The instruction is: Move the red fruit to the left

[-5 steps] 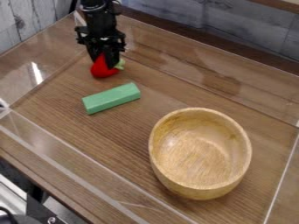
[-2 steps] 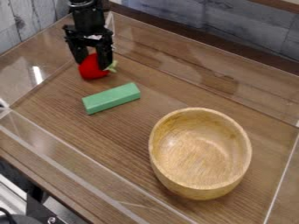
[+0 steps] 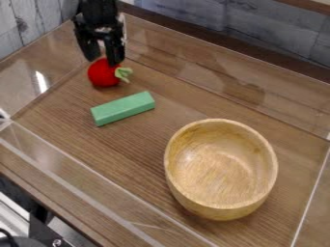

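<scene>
1. Hanging just above the red fruit (image 3: 102, 71), the black gripper (image 3: 99, 51) points straight down with its jaws spread wide, holding nothing.
2. The red fruit sits on the wooden surface (image 3: 206, 92) near the far left corner, its green leaf poking out to the right.
3. A green block (image 3: 123, 109) lies just in front of it.
4. A wooden bowl (image 3: 221, 167) stands well apart, front right.
</scene>
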You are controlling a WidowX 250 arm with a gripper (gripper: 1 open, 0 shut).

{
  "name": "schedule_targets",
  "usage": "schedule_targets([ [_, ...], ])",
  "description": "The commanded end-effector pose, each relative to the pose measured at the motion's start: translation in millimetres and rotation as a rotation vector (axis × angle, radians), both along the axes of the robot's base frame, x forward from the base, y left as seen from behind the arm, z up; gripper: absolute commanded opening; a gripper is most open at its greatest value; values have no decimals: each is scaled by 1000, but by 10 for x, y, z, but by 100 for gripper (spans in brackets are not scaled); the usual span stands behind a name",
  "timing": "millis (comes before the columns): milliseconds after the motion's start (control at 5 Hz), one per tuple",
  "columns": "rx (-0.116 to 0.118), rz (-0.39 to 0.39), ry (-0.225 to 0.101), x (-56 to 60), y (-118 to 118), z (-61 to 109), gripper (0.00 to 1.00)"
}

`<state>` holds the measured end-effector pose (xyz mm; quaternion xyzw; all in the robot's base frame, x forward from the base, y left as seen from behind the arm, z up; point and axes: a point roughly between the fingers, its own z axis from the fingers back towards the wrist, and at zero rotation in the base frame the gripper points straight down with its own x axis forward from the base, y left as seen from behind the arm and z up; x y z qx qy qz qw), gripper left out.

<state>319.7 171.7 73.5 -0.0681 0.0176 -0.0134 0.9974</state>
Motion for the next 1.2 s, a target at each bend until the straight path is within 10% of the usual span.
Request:
schedule_targets([
  [0, 50, 23, -124, 70, -25, 505, 100],
  [600, 60, 138, -161, 79, -242, 681, 100],
  [1000, 55, 68, -174, 426, -444, 719, 100],
])
